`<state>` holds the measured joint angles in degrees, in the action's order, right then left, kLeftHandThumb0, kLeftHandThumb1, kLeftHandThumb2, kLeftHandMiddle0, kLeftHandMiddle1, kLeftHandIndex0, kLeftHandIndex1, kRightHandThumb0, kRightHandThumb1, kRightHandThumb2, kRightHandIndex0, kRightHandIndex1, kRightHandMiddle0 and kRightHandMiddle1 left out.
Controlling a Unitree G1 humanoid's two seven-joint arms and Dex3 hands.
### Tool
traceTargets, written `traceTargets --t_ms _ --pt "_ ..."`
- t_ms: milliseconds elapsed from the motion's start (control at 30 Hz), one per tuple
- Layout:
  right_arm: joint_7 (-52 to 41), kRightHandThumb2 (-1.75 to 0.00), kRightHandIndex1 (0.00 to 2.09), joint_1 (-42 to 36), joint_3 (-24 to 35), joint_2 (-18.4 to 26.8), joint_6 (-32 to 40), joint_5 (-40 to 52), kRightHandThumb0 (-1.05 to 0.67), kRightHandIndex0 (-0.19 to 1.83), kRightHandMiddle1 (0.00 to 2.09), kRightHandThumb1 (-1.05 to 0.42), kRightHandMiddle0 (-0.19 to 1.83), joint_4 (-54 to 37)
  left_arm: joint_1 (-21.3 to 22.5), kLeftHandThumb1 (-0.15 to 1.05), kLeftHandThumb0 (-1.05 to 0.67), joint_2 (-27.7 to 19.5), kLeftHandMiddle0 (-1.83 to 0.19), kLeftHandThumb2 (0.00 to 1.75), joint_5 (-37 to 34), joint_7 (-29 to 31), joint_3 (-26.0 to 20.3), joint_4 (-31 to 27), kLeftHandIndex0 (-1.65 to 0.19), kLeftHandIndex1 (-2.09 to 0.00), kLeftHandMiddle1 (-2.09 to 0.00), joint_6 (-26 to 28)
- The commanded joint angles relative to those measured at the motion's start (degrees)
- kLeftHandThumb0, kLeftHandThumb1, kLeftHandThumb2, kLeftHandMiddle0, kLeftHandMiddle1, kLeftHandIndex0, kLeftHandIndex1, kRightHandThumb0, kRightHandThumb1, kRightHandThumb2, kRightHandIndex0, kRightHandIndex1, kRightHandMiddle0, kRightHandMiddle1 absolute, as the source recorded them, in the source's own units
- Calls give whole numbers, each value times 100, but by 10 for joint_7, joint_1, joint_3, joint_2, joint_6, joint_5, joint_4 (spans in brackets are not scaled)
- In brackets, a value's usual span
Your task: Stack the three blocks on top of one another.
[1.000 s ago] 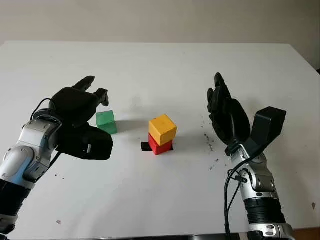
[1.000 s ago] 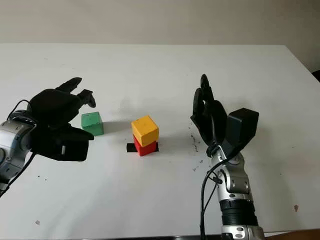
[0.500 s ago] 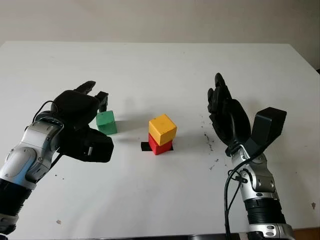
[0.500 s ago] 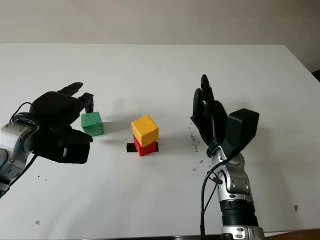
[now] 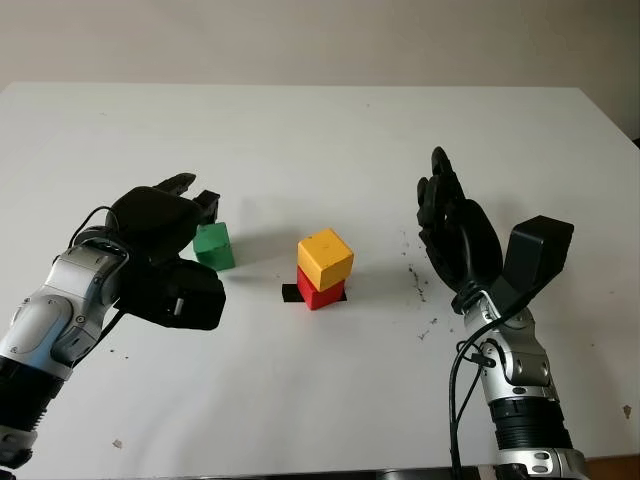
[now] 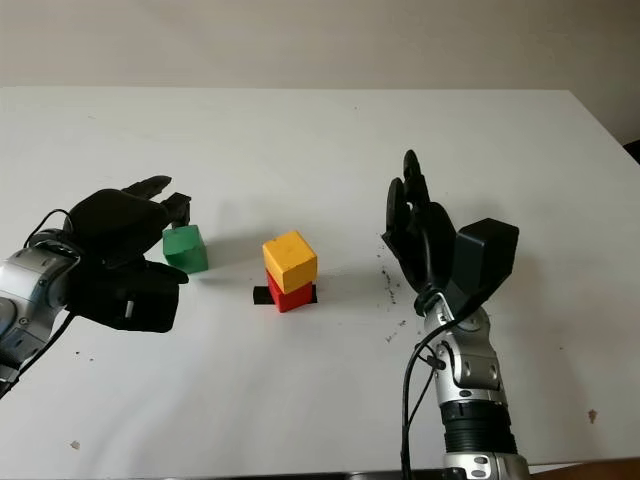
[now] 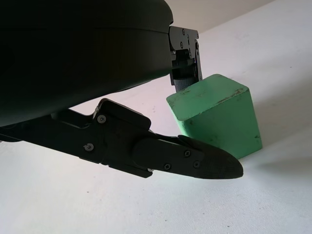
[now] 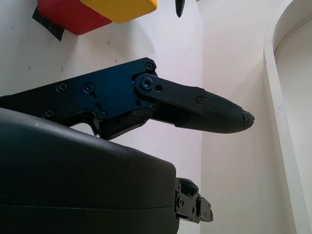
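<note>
Left wrist view: our left hand [image 7: 161, 122], spread, flanks the green block [image 7: 217, 114]; rigid, light, we'd pinch opposite faces.

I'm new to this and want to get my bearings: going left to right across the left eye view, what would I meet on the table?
Left hand → green block → yellow block stacked on the red block → right hand.

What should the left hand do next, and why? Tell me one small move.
Probably close the left hand on the green block: its fingers already flank the block, which sits on the table, while the yellow block already tops the red block. The right hand is open beside the stack.
</note>
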<state>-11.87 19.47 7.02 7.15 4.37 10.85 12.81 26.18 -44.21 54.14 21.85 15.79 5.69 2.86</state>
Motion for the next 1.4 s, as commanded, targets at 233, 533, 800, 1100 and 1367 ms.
traceTargets --t_ms 233,533,800,1100,1367 --pt "-1 -66 0 -3 3 9 -5 -4 -74 -19 0 -105 -19 -11 10 105 -79 5 -2 21 -8 3 0 0 4 -155 -5 0" --pt "-3 -66 0 -1 6 12 -5 -2 -72 -19 0 -105 -19 -9 7 105 -66 7 -6 29 -11 -10 -2 3 -6 -139 -6 -5" --pt "-2 -63 0 -5 10 9 3 6 -70 -19 0 -105 -19 -16 0 105 -58 5 -12 37 -18 -38 -6 4 -8 -142 -7 -17" --pt "-4 -62 0 -7 10 11 5 4 -71 -19 0 -105 -19 -19 -8 105 -46 6 -17 44 -30 -64 -11 2 6 -180 -6 -24" --pt "-2 -61 0 -10 9 8 5 2 -71 -19 0 -105 -19 -22 -15 105 -35 19 -24 28 -106 -86 -43 8 -7 -135 -6 -48"
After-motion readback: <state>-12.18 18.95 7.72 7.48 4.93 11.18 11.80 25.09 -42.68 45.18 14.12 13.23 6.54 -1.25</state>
